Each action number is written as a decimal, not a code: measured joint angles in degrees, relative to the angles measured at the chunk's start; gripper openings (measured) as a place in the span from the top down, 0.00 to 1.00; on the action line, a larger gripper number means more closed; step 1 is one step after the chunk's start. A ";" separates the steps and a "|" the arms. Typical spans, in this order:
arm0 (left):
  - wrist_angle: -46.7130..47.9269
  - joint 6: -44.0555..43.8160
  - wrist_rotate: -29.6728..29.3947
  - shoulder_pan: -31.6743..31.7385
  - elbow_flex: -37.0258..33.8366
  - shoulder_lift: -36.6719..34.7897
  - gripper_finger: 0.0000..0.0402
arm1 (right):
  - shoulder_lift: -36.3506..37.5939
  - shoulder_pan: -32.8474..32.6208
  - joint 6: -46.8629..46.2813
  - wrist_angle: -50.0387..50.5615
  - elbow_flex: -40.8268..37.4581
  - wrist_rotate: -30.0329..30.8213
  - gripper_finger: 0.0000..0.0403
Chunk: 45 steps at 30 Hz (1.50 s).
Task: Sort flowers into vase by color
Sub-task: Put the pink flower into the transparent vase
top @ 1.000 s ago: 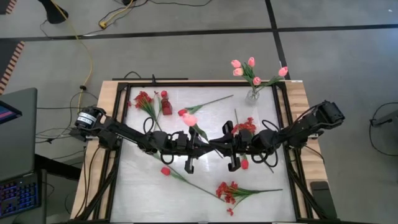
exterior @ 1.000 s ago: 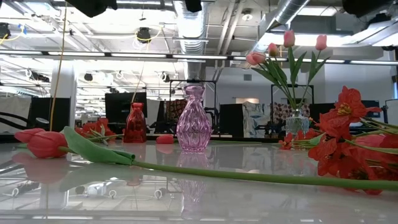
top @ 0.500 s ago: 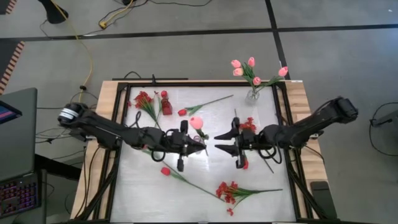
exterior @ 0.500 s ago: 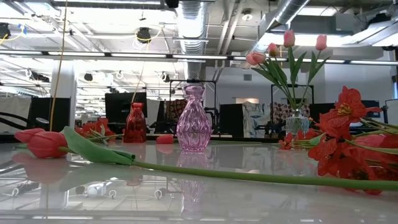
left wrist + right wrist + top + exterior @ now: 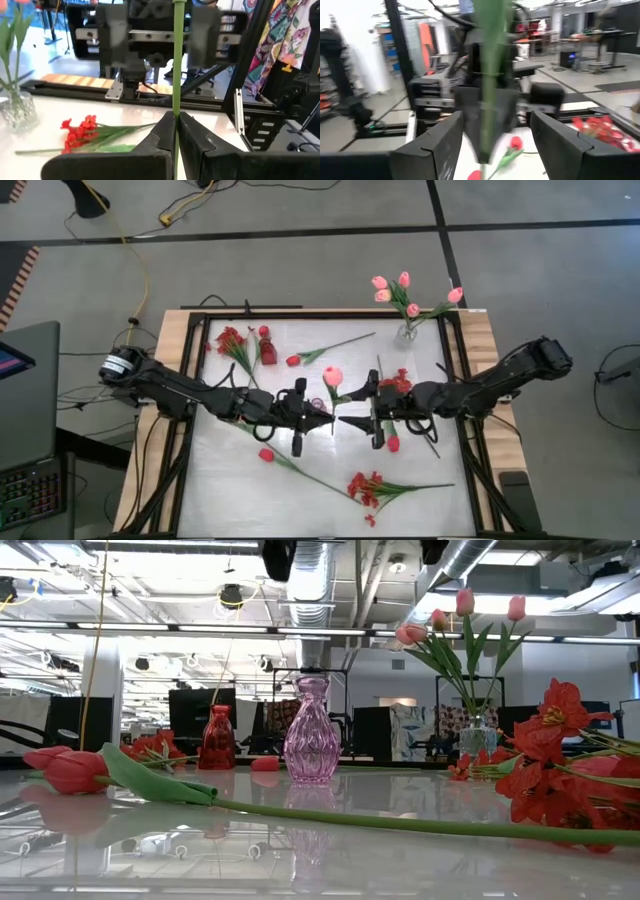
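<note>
A pink tulip [image 5: 332, 376] is held above the middle of the table by my left gripper [image 5: 326, 420], which is shut on its green stem. My right gripper [image 5: 345, 421] faces it from the right and is open. Its fingers stand on either side of the stem [image 5: 489, 90] without touching it. Below them a pink vase [image 5: 308, 732] stands on the table, with a red vase [image 5: 267, 352] at the far left. A clear vase [image 5: 406, 333] at the far right holds several pink tulips. My left gripper pinches the pink tulip's stem [image 5: 176, 107] between its two fingers [image 5: 161, 135]. The fingers lie level, coming from the table's left, across the stem. The stem stands about upright in the hold, and the tulip is lifted clear of the table.
Loose flowers lie on the table: a red tulip [image 5: 300, 360] at the far middle, a long-stemmed red tulip [image 5: 266, 454] near the left, red bunches at the far left [image 5: 231, 340], right of centre [image 5: 398, 383] and near the front [image 5: 368, 488]. A dark frame [image 5: 455, 380] borders the table.
My right gripper has opened and let go of the pink tulip's stem. My left gripper has kept hold and turned the tulip, so the blossom now sits farther right than before.
</note>
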State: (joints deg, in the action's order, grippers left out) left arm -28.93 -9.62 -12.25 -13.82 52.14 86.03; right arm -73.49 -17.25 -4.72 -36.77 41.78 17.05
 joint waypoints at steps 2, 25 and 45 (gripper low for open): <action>-1.69 -0.67 1.15 0.53 0.00 1.06 1.00 | 0.00 0.12 -0.02 0.01 0.00 -2.11 0.35; 0.80 -0.79 4.03 1.81 2.84 4.27 1.00 | 0.00 0.68 -0.86 1.72 0.02 -3.49 0.49; 14.14 4.30 -2.25 1.69 2.82 -1.30 0.73 | 7.24 -3.98 0.76 15.83 0.07 11.50 0.94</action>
State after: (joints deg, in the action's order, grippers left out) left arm -14.79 -5.31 -14.51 -12.13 54.96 84.73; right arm -66.25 -21.23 -3.96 -20.94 41.85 28.55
